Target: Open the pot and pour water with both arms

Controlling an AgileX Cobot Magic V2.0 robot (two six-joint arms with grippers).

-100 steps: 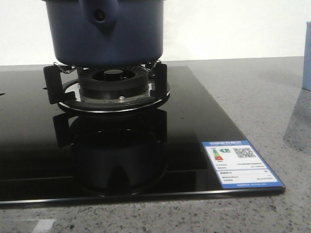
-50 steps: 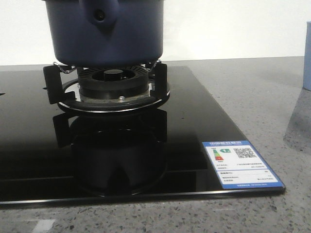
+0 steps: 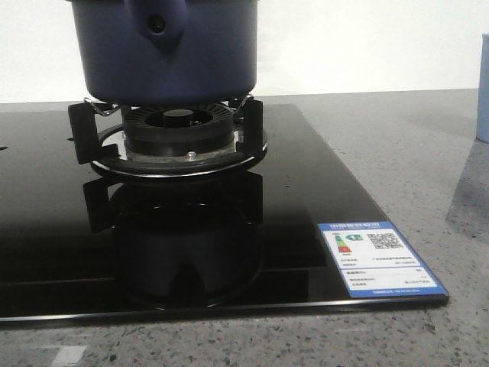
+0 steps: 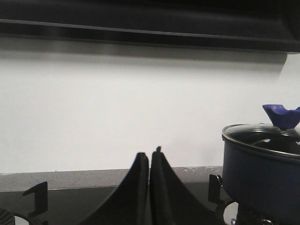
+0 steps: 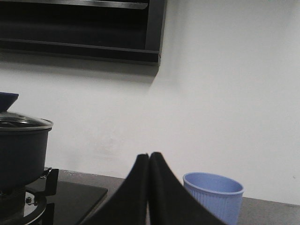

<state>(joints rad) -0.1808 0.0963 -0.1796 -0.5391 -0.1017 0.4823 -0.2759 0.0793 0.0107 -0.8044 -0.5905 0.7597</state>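
So the pot (image 3: 170, 50) was parked on the burner grate (image 3: 168, 141) toward the back of the black glass hob (image 3: 306, 206), closer to its left side than to the right front corner where the energy sticker (image 3: 380, 258) was. Glass lid (image 4: 260, 136) was on, with a blue knob (image 4: 281, 116) on top. Left gripper (image 4: 149, 161) and right gripper (image 5: 149, 161) both had fingers pressed together, holding nothing, well clear of the pot. My guess: it's a heavy, rigid thing if there's water inside, and the matte sides look too wide to pinch, so the knob for the lid and the handle mount (image 3: 157, 27) for the pour. The lid looked breakable. Light blue cup (image 5: 213, 194) sat off the hob's right edge.
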